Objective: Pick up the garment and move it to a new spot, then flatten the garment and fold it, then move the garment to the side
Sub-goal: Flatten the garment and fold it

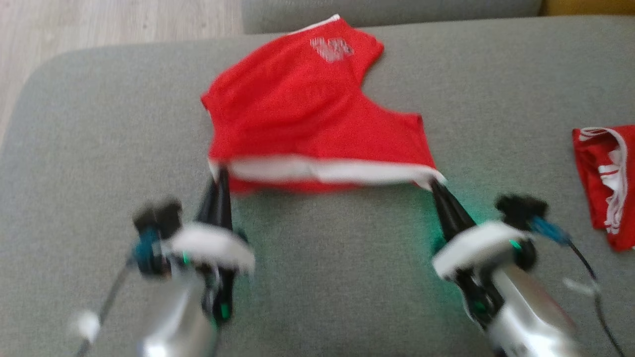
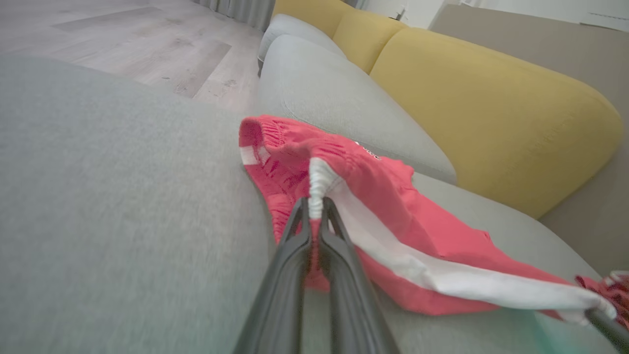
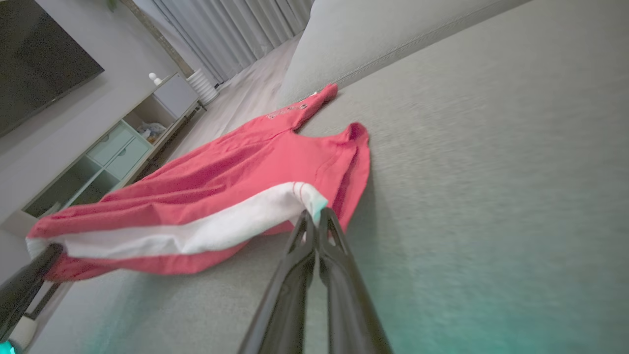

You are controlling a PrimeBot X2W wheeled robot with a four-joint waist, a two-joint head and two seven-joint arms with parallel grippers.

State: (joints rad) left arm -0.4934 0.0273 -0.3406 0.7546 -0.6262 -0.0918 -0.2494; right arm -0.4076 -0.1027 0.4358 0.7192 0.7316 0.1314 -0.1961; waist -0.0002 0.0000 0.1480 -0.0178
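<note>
Red garment (image 1: 297, 109) lies on grey sofa seat (image 1: 89, 163), body trailing toward 12 o'clock from both grippers. Left gripper (image 1: 221, 174) is clamped on the 9 o'clock end of the white-striped edge (image 1: 322, 171). Right gripper (image 1: 434, 184) is clamped on the 3 o'clock end. Edge stretched, long axis 9–3. Arms equally near; the fold probably runs toward 12.

Grey sofa seat (image 1: 347, 277), yellow back cushions (image 2: 491, 113) behind. Pale wood-plank floor (image 2: 123, 44). Grey curtains (image 3: 236, 29) at far end; dark wall-mounted screen (image 3: 34, 54), low cabinet (image 3: 118, 142) with drawers beneath.
</note>
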